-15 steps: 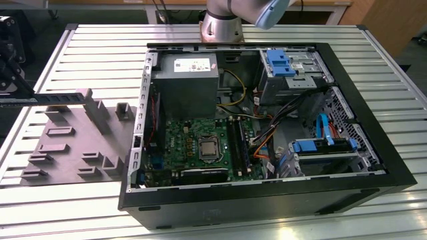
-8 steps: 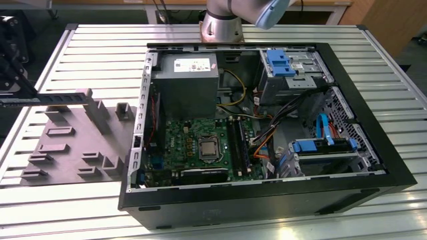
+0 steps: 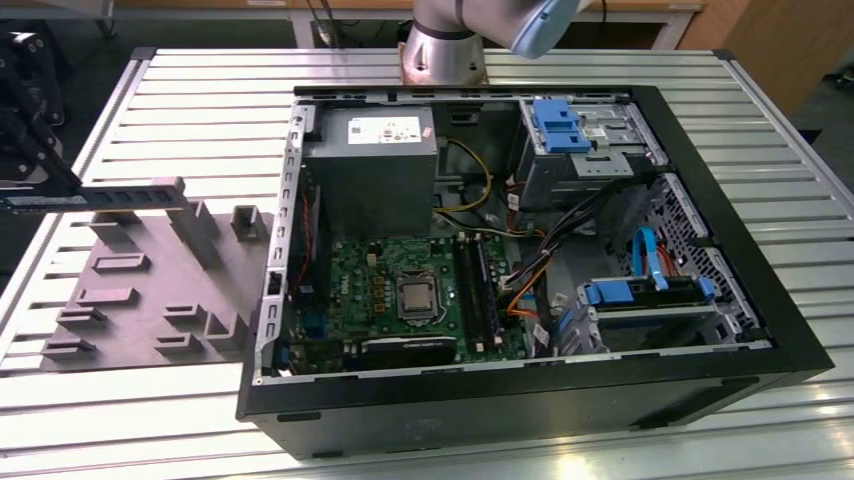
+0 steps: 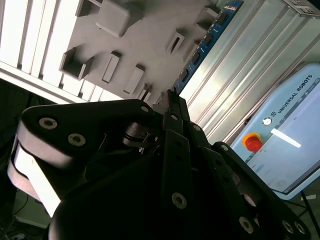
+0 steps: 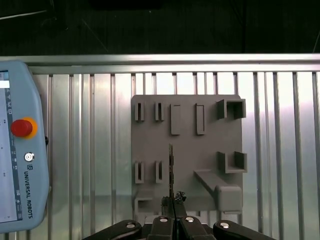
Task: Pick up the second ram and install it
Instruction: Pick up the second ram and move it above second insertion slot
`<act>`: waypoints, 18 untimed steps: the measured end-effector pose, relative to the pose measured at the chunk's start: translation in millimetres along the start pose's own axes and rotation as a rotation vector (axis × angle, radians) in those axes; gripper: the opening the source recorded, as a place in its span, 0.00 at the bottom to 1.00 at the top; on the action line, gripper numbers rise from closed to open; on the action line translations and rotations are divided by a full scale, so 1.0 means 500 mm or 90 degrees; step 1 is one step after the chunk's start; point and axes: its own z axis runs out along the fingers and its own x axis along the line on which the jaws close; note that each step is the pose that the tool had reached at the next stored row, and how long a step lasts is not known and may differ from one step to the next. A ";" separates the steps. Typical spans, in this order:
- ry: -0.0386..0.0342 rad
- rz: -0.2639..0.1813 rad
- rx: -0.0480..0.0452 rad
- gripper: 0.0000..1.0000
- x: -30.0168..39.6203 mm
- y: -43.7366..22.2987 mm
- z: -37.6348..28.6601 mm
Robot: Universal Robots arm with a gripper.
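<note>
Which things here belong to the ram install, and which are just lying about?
Job: second ram, held in the gripper; memory slots on the green board.
Lying about: grey holder tray; teach pendant; power supply.

Robot lab.
Slatted metal desk carries an opened computer case, grey parts holder and control tablet with red button.

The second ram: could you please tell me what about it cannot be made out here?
Exterior view: its left edge cuts off the gripper holding the second ram.
First wrist view: the ram is edge-on, faces hidden.
Second wrist view: the gripper's body hides the ram's held end.
</note>
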 end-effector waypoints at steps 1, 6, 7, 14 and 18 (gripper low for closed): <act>0.0000 0.000 0.0000 0.12 0.000 -0.001 0.000; 0.0000 0.000 0.0000 0.12 0.000 -0.009 0.000; 0.0000 0.000 0.0000 0.12 0.000 -0.011 0.000; 0.0000 0.000 0.0000 0.12 -0.001 -0.018 -0.001; 0.0000 0.000 0.0000 0.12 -0.001 -0.022 -0.001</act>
